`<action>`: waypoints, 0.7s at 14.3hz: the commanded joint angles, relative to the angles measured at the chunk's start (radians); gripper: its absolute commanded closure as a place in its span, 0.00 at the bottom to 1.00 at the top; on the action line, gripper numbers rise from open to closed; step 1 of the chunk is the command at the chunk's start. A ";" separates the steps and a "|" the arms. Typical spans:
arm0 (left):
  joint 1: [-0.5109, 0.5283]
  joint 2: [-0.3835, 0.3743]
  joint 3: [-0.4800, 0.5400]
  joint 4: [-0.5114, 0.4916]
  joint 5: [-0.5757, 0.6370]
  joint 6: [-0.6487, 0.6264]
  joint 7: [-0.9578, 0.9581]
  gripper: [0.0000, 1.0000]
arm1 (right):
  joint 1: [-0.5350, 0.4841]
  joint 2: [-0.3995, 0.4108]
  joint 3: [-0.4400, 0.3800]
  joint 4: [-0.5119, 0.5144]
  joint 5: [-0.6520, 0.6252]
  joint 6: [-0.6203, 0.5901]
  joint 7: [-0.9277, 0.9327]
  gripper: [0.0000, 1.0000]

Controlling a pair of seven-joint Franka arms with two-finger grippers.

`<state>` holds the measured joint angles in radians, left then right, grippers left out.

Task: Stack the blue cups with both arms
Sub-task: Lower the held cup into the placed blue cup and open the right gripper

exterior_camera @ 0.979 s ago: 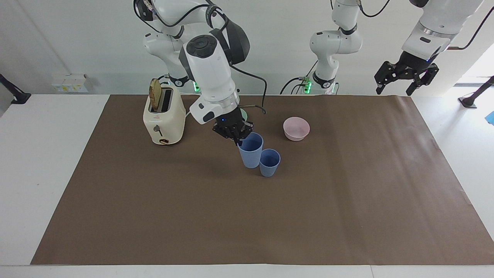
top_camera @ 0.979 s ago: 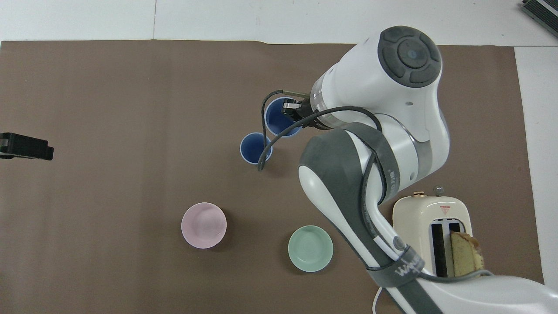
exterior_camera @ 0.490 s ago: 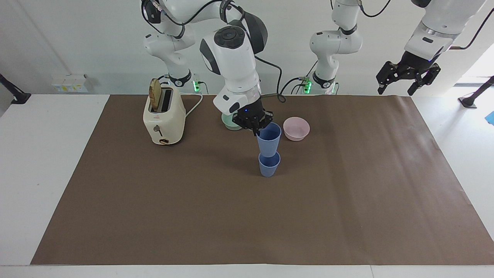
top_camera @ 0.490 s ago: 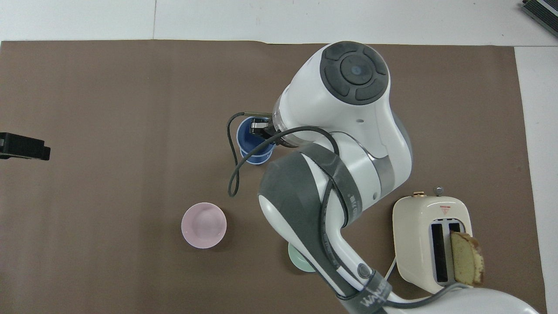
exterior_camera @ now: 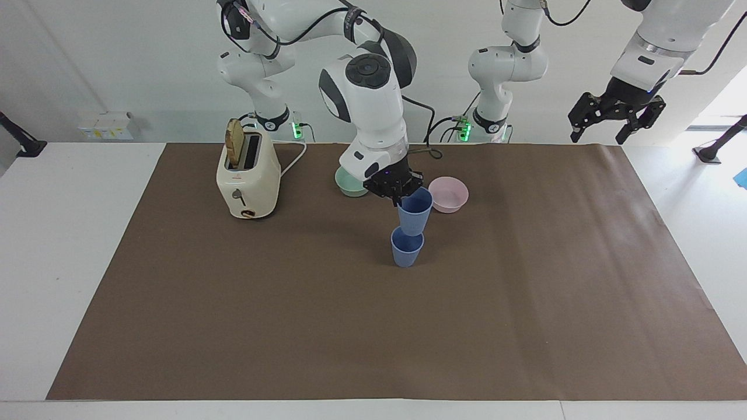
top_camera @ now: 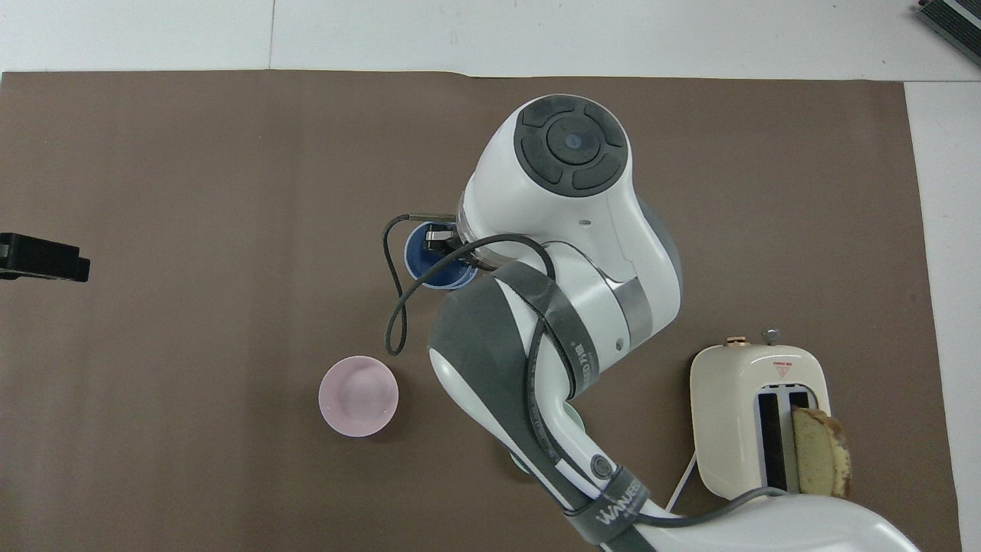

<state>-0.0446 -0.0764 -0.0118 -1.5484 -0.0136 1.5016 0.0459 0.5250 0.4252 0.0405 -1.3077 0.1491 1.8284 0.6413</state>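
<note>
Over the middle of the brown mat [exterior_camera: 292, 326], in the facing view, I have the right gripper [exterior_camera: 398, 197] clamped on the rim of the upper blue cup [exterior_camera: 415, 211], fingers closed on its wall at the side toward the robots. That cup hangs upright, its base at the mouth of the lower blue cup [exterior_camera: 407, 247], which stands on the mat; I cannot tell whether the two touch. The pink bowl [exterior_camera: 448, 194] sits just beside the held cup, toward the left arm's end of the counter, and the mint-green bowl [exterior_camera: 351, 182] lies toward the right arm's end, partly hidden by the wrist. The cream toaster [exterior_camera: 248, 178], with a slice of bread [exterior_camera: 235, 143] standing in a slot, is farther toward the right arm's end. The left gripper [exterior_camera: 601, 125] waits high over the mat's edge by its own base, fingers spread open and holding nothing.

In the overhead view, the right arm covers most of the cups; I see only the held cup's mouth [top_camera: 424, 257], with the right gripper [top_camera: 438, 239] on its rim, and a sliver of the lower cup's rim. The pink bowl [top_camera: 358, 395] lies nearer to the robots than the cups. The left gripper [top_camera: 42, 257] shows as a black block at the frame's edge.
</note>
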 commanded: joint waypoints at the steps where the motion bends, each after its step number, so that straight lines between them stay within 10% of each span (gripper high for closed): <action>1: 0.002 -0.019 0.004 -0.013 -0.005 -0.003 0.008 0.00 | -0.017 -0.002 0.005 -0.027 -0.013 0.038 0.018 1.00; 10: -0.006 -0.017 0.004 -0.007 -0.002 -0.009 0.014 0.00 | -0.014 0.013 0.005 -0.100 -0.016 0.107 0.012 1.00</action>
<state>-0.0450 -0.0765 -0.0126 -1.5484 -0.0137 1.5015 0.0460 0.5155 0.4380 0.0384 -1.3884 0.1488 1.9072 0.6413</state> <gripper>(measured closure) 0.000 0.956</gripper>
